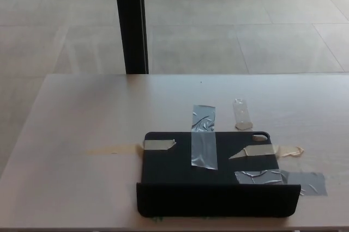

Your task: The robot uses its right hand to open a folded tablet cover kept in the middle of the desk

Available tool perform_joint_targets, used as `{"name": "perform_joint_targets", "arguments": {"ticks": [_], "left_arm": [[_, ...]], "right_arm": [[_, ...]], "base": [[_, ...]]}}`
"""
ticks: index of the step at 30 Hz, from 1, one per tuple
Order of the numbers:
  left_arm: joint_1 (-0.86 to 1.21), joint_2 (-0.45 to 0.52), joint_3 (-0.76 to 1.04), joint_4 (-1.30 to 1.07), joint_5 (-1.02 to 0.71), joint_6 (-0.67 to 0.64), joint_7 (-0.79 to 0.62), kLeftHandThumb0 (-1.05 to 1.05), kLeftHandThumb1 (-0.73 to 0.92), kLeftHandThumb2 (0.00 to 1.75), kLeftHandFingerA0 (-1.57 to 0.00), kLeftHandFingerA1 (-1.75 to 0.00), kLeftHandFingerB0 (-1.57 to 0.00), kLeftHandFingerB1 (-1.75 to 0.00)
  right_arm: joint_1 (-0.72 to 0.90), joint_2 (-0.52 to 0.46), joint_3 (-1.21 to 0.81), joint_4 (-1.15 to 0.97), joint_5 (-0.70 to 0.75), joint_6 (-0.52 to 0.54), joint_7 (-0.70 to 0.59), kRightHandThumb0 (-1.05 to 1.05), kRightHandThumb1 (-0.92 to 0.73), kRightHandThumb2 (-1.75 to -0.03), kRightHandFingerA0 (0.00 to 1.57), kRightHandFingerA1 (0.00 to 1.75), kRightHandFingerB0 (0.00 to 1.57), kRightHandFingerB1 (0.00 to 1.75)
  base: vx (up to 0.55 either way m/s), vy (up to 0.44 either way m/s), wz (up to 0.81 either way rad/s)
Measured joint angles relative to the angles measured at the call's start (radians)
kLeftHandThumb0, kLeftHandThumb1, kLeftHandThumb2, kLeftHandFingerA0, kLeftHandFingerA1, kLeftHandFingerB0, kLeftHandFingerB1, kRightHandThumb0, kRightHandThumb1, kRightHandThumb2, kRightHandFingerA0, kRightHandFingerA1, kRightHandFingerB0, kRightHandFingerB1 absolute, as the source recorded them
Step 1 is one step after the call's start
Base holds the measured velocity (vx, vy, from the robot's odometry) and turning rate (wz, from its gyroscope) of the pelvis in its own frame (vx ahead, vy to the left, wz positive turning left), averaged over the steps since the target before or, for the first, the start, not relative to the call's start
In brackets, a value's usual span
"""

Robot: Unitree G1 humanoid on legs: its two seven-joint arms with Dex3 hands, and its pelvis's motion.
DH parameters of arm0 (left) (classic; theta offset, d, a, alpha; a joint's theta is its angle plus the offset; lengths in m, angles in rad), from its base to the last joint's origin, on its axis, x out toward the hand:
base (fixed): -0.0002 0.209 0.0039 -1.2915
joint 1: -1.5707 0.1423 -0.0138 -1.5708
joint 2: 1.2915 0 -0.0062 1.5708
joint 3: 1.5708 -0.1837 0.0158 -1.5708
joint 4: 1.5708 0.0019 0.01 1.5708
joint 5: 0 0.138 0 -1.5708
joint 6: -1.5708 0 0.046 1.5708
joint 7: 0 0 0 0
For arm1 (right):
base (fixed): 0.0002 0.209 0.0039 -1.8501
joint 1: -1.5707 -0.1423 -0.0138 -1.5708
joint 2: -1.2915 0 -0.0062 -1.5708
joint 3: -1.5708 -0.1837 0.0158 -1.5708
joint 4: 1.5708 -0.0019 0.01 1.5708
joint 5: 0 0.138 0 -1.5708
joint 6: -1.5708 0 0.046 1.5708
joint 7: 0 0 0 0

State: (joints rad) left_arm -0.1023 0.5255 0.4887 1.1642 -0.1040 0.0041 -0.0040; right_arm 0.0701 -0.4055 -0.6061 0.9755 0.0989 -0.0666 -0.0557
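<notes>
Head view: a pale counter (82,123) filled the lower half, with a tiled floor and a dark post (131,22) beyond its far edge.
Cover place: the dark cover (210,175) lay near the counter's middle, toward the near edge and a little to the robot's right.
Cover state: the back panel lay flat, and a flap (218,199) along the near edge appeared to stand up as a low wall; whether it counted as folded or partly opened, I could not tell.
Tape: grey strips (203,136) crossed the far edge and the right near corner, and beige strips (158,145) ran over both side edges, apparently pinning the panel down.
Long axis: it ran left to right, parallel to the counter's near edge.
Facing: the camera cutout (260,136) sat at the far right corner, so the fold line probably lay along the near side.
Hands: neither showed, so open or closed could not be said.
Step in hand: likely the right hand's approach, not yet begun in view.
How to do it well: come in from the right, catch the flap's free top edge, and swing it about the long axis, letting the tape hold the panel.
Risk: a hard pull might peel the tape.
</notes>
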Motion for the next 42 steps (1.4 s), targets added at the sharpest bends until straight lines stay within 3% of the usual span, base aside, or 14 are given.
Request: {"name": "perform_joint_targets", "arguments": {"ticks": [1,4,5,7,8,9,13,14,17,24,28,30,41,42], "left_arm": [[-0.014,0.011,0.027,0.017,-0.012,0.004,0.001,-0.2,0.34,0.56,-1.02,-0.87,-0.75,-0.72],[-0.03,0.03,0.071,0.048,-0.032,0.012,0.004,-0.22,0.34,0.56,-1.03,-0.85,-0.77,-0.7],[-0.033,0.034,0.079,0.056,-0.036,0.015,0.006,-0.21,0.33,0.56,-1.03,-0.85,-0.77,-0.7],[-0.04,0.039,0.093,0.07,-0.044,0.016,0.009,-0.19,0.33,0.57,-1.0,-0.87,-0.77,-0.73],[-0.042,0.041,0.102,0.077,-0.051,0.017,0.011,-0.21,0.33,0.56,-0.98,-0.86,-0.77,-0.72],[-0.043,0.044,0.107,0.081,-0.056,0.021,0.013,-0.22,0.33,0.56,-0.96,-0.86,-0.78,-0.73],[-0.049,0.049,0.114,0.09,-0.07,0.026,0.015,-0.22,0.33,0.57,-1.01,-0.86,-0.78,-0.71],[-0.049,0.049,0.115,0.091,-0.073,0.026,0.015,-0.24,0.34,0.56,-1.04,-0.86,-0.78,-0.72],[-0.048,0.049,0.114,0.093,-0.073,0.026,0.015,-0.2,0.34,0.57,-0.98,-0.86,-0.77,-0.73],[-0.048,0.049,0.114,0.093,-0.074,0.026,0.015,-0.22,0.34,0.56,-1.0,-0.86,-0.79,-0.74],[-0.048,0.049,0.114,0.094,-0.074,0.026,0.015,-0.22,0.34,0.56,-0.95,-0.84,-0.77,-0.73],[-0.049,0.049,0.114,0.094,-0.074,0.026,0.015,-0.23,0.34,0.56,-0.97,-0.85,-0.79,-0.74],[-0.049,0.048,0.115,0.095,-0.074,0.026,0.015,-0.24,0.34,0.55,-0.93,-0.85,-0.75,-0.72],[-0.049,0.048,0.115,0.095,-0.075,0.026,0.015,-0.23,0.34,0.55,-0.96,-0.86,-0.76,-0.72]], "right_arm": [[-0.006,-0.004,-0.035,0.003,0.016,-0.007,-0.004,-0.59,-0.45,-0.55,0.95,1.17,0.6,0.65],[-0.019,-0.013,-0.114,0.003,0.055,-0.015,-0.009,-0.55,-0.45,-0.54,0.73,0.93,0.6,0.58],[-0.027,-0.018,-0.135,0.002,0.067,-0.015,-0.011,-0.56,-0.47,-0.54,0.89,1.25,0.56,0.57],[-0.041,-0.032,-0.179,-0.021,0.094,-0.015,-0.015,-0.64,-0.34,-0.8,1.11,1.25,0.54,0.65],[-0.056,-0.046,-0.202,-0.042,0.11,-0.014,-0.018,-0.61,-0.46,-0.55,1.05,1.11,0.6,0.55],[-0.072,-0.058,-0.216,-0.061,0.121,-0.014,-0.02,-0.62,-0.35,-0.79,1.18,1.25,0.57,0.63],[-0.137,-0.105,-0.235,-0.193,0.15,-0.026,-0.027,-0.71,-0.4,-0.78,1.27,1.39,0.54,0.58],[-0.146,-0.109,-0.233,-0.239,0.154,-0.025,-0.027,-0.63,-0.38,-0.82,0.84,0.75,0.57,0.56],[-0.183,-0.109,-0.216,-0.342,0.161,-0.019,-0.024,-0.59,-0.48,-0.55,0.63,0.46,0.58,0.38],[-0.244,-0.11,-0.121,-0.568,0.163,0.006,0.004,-0.43,-0.47,-0.54,0.39,0.42,0.36,0.33],[-0.277,-0.12,-0.007,-0.705,0.149,0.026,0.036,-0.5,-0.46,-0.54,0.42,0.38,0.38,0.32],[-0.296,-0.128,0.057,-0.756,0.134,0.03,0.051,-0.64,-0.41,-0.76,0.34,0.46,0.26,0.41],[-0.36,-0.149,0.424,-0.985,0.026,0.083,0.14,-0.49,-0.43,-0.54,0.51,0.62,0.33,0.31],[-0.367,-0.151,0.471,-1.007,0.01,0.092,0.154,-0.59,-0.36,-0.71,0.35,0.5,0.25,0.4]], "base": [[0.0,0.0,0.0],[0.0,0.0,0.0],[0.0,0.0,0.0],[0.0,0.0,0.0],[0.0,0.0,0.0],[0.0,0.0,0.0],[0.0,0.0,0.0],[0.0,0.0,0.0],[0.0,0.0,0.0],[0.0,0.0,0.0],[0.0,0.0,0.0],[0.0,0.0,0.0],[0.0,0.0,0.0],[0.0,0.0,0.0]]}}
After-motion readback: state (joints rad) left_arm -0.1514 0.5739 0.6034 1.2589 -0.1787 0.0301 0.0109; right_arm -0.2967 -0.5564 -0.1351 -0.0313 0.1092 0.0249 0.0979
